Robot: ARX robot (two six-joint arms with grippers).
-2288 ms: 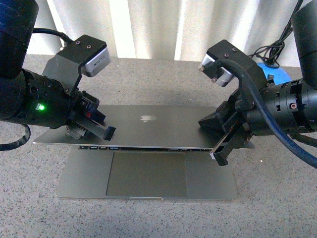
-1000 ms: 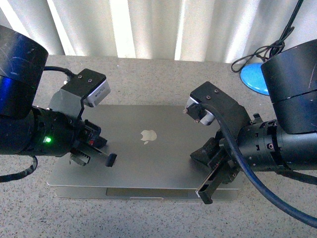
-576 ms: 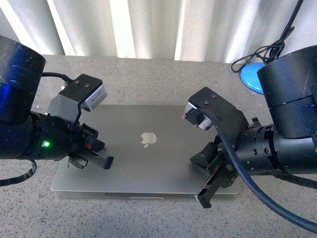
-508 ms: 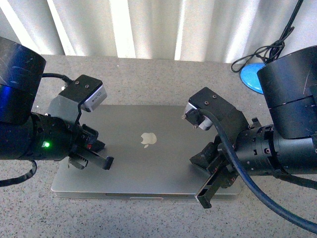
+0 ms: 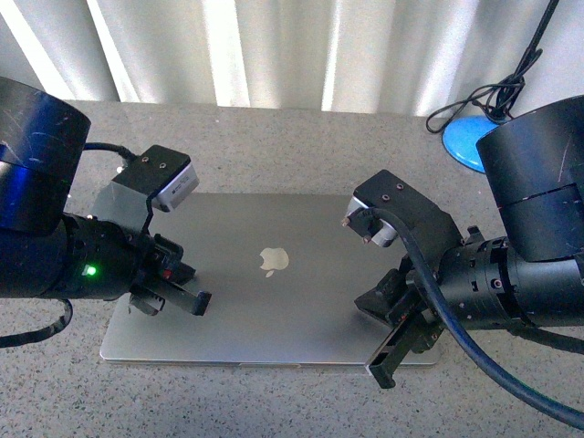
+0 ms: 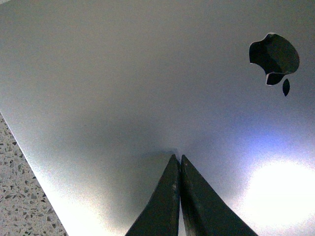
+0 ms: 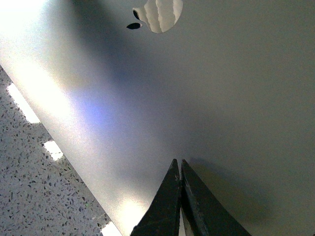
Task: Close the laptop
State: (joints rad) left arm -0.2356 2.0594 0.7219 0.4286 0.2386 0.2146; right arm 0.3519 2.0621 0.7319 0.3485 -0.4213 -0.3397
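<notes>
The laptop [image 5: 274, 301] lies flat on the table [image 5: 274, 146] in the middle of the front view, lid down and logo [image 5: 271, 260] facing up. No gap shows along its near edge, so the closing step looks all but done. The left end effector [image 5: 196, 302], centre left, and the right end effector [image 5: 384, 369], lower right, are both clenched on nothing, tips seemingly touching the lid. Next, I judge, each should lift straight off without dragging the lid.
</notes>
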